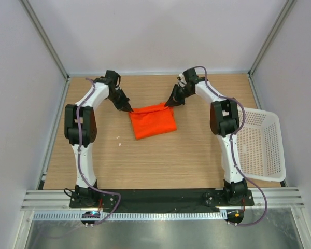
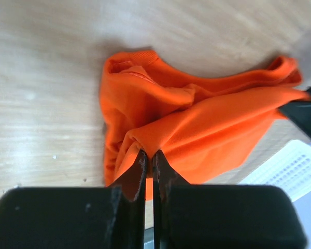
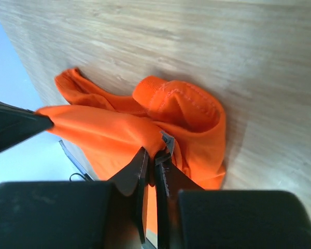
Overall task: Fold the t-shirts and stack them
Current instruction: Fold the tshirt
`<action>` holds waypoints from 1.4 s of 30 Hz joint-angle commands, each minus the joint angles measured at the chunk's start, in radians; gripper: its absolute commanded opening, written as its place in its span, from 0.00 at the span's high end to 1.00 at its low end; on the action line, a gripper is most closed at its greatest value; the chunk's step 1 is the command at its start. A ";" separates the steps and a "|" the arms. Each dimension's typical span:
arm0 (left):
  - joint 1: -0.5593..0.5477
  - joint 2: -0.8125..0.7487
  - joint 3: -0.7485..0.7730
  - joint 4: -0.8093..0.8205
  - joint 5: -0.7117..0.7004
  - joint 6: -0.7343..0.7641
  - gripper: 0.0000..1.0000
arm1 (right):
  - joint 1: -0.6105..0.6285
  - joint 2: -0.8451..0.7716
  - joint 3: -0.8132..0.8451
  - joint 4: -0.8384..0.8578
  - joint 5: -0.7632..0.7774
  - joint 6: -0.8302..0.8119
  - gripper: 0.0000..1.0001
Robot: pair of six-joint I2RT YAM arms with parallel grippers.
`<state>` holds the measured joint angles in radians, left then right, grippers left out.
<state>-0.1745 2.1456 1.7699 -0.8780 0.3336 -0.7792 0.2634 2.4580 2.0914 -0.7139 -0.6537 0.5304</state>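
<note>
Left hand (image 2: 149,155), right hand (image 3: 151,153) on t-shirt (image 1: 153,122)

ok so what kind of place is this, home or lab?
Looks like a lab robot test cell, not a home. A light wooden tabletop is boxed in by plain white wall panels on aluminium frame posts, and the props are a bright orange-red t-shirt and a white plastic lattice basket.

The t-shirt (image 1: 153,121) is a plain bright orange-red all over. Under it the table (image 1: 171,161) is light wood with a fine grain. Right of the t-shirt the basket (image 1: 262,148) is white, patterned with a lattice of small holes. The left gripper (image 1: 128,108) and right gripper (image 1: 171,102) at the t-shirt's far corners are black. The arms (image 1: 88,98) are white with black sections and carry purplish cables (image 1: 79,161).
</note>
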 commanded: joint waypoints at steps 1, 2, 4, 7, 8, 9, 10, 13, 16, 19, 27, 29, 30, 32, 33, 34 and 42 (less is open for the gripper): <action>0.044 0.034 0.086 0.042 0.016 0.041 1.00 | -0.035 0.013 0.064 0.085 -0.020 0.040 0.87; 0.047 0.065 0.126 0.033 0.012 0.044 0.96 | -0.039 0.021 0.068 0.096 -0.015 0.061 0.81; 0.055 0.089 0.166 0.001 0.005 0.055 0.72 | -0.049 0.038 0.103 0.085 -0.008 0.062 0.67; 0.067 0.063 0.175 -0.030 -0.045 0.063 0.63 | -0.062 0.003 0.128 0.064 0.041 0.054 0.56; 0.070 0.044 0.165 -0.033 -0.054 0.063 0.60 | -0.067 -0.016 0.128 0.053 0.080 0.052 0.53; 0.069 -0.016 0.133 -0.032 -0.065 0.063 0.56 | -0.067 -0.036 0.127 0.024 0.094 0.045 0.50; 0.064 -0.050 0.096 0.009 -0.051 0.054 0.56 | -0.064 -0.092 0.107 0.008 0.107 0.040 0.48; 0.047 -0.174 -0.047 0.088 0.004 0.025 0.61 | -0.008 -0.187 -0.043 0.060 0.098 0.048 0.48; 0.017 -0.231 -0.148 0.158 0.062 -0.026 0.72 | 0.049 -0.283 -0.197 0.160 0.083 0.054 0.50; -0.020 -0.257 -0.219 0.201 0.064 -0.051 0.76 | 0.086 -0.300 -0.289 0.243 0.054 0.106 0.56; -0.053 -0.126 -0.198 0.313 0.176 -0.078 0.80 | 0.137 -0.179 -0.358 0.551 0.020 0.239 0.99; -0.049 -0.071 -0.166 0.347 0.185 -0.071 0.80 | 0.134 -0.146 -0.350 0.637 0.017 0.273 0.99; -0.048 -0.049 -0.155 0.381 0.215 -0.071 0.81 | 0.132 -0.133 -0.338 0.660 0.019 0.281 0.99; -0.030 0.011 -0.115 0.399 0.235 -0.072 0.82 | 0.128 -0.091 -0.337 0.765 0.017 0.321 0.99; -0.022 0.025 -0.104 0.428 0.243 -0.072 0.82 | 0.122 -0.076 -0.337 0.798 0.014 0.356 0.99; -0.007 0.040 -0.095 0.442 0.246 -0.075 0.82 | 0.117 -0.053 -0.335 0.838 0.016 0.374 0.99; 0.070 0.178 -0.010 0.569 0.328 -0.129 0.82 | 0.050 -0.002 -0.300 0.863 0.019 0.411 0.99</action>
<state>-0.1364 2.2974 1.7058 -0.4114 0.5999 -0.8783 0.3454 2.4527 1.7523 0.0658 -0.6392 0.9123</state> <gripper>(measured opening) 0.184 0.029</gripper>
